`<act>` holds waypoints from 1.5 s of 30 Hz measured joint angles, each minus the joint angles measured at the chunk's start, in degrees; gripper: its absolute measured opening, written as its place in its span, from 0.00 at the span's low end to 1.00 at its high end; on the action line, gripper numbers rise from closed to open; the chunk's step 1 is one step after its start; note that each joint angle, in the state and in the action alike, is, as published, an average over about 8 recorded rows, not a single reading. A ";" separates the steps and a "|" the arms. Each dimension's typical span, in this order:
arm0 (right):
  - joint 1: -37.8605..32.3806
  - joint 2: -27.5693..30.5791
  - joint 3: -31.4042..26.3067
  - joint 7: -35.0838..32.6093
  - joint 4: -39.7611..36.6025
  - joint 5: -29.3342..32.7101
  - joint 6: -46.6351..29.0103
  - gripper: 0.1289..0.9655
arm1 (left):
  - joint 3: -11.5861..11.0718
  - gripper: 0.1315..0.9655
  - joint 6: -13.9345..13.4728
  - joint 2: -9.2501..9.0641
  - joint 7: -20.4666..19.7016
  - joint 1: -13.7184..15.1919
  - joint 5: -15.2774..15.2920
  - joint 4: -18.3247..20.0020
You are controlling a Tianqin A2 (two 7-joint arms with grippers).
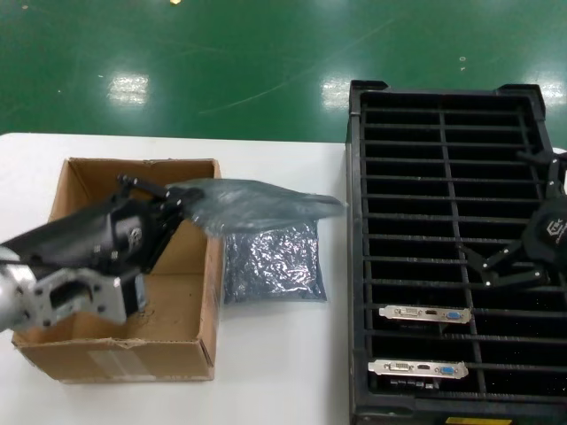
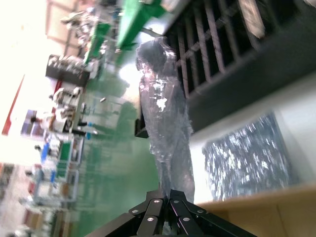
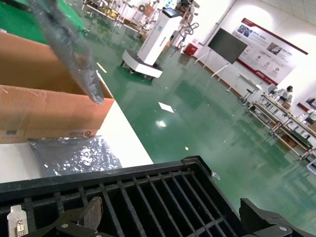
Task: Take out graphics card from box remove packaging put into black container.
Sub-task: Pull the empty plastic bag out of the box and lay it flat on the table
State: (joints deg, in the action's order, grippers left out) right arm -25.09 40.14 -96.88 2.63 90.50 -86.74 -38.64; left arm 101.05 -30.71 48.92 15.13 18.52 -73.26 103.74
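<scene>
My left gripper is shut on one end of the packaging, a crinkly grey-blue bag held in the air. The bag reaches from above the brown box towards the black container. It looks thin and empty, with no graphics card inside. My right gripper hangs open over the container's slots, holding nothing.
A second, flat bag lies on the white table between box and container. Two look-alike cards stand in the container's near slots. Green floor lies beyond the table's far edge.
</scene>
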 joint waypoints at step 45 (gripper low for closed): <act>0.00 0.00 0.00 0.01 0.01 0.00 0.00 1.00 | 2.59 0.24 -31.55 -27.74 -56.65 33.62 17.44 -37.27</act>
State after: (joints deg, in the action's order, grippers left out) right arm -25.09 40.14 -96.88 2.64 90.51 -86.73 -38.65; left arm 103.64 -62.25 21.18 -41.52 52.14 -55.82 66.47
